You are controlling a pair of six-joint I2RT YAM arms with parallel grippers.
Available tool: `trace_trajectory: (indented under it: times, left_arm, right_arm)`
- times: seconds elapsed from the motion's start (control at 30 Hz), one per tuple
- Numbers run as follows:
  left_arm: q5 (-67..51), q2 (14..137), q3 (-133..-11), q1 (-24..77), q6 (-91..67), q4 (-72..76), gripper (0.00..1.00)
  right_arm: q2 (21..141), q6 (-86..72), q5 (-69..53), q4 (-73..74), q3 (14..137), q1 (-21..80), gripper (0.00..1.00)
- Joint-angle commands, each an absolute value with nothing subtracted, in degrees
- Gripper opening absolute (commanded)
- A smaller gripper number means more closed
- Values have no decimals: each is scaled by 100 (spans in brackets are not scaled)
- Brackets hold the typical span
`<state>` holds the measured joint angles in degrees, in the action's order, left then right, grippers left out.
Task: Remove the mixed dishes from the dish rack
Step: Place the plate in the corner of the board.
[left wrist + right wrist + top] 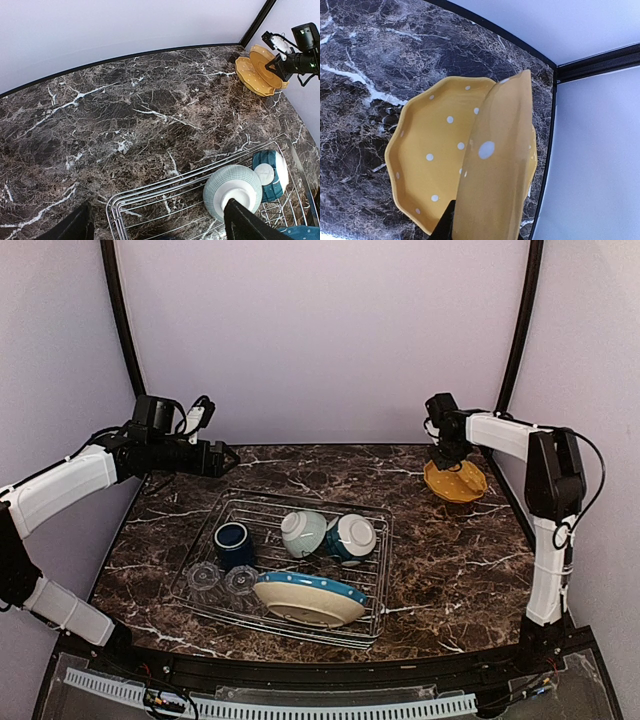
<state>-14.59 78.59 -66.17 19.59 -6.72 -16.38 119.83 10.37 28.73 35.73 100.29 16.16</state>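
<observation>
The silver wire dish rack point(230, 502) sits mid-table. It holds a dark blue mug point(233, 543), two clear glasses point(203, 576) point(241, 581), a pale bowl point(303, 532), a teal bowl point(351, 537) and a cream blue-rimmed plate point(308, 598). My left gripper point(228, 458) is open and empty above the rack's far left corner point(150, 192). My right gripper point(447, 458) is shut on a yellow white-spotted plate point(495, 165). It holds the plate tilted on edge over a second yellow spotted plate point(427, 145) that lies flat at the far right corner.
The dark marble table point(420, 570) has a raised black rim at the back and walls close on both sides. In the left wrist view the pale bowl point(232, 190) and the teal bowl point(270, 172) lie on their sides in the rack.
</observation>
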Motion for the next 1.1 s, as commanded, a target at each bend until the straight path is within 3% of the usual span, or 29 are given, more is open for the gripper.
trace_trajectory:
  times: [0.0, 0.07, 0.57, 0.77, 1.07]
  left_arm:
    - [-1585, 7762, -6692, 1925, -744, -1697, 89]
    - [-1591, 7761, -6696, 1925, -751, -1696, 89]
    - [-1603, 7752, -6689, 1925, -767, -1688, 89]
    - [-1606, 7754, -6688, 1925, -765, -1688, 89]
    - [-1608, 7737, -6688, 1925, -770, -1688, 89]
  right_arm:
    - [12179, 1182, 3191, 3113, 10350, 1582, 0]
    - [12270, 1186, 3188, 3152, 10395, 1582, 0]
    - [12654, 983, 2965, 3161, 10176, 1662, 34]
    - [12718, 958, 3048, 3148, 10154, 1698, 41]
    - [12571, 918, 2752, 3226, 10161, 1704, 65]
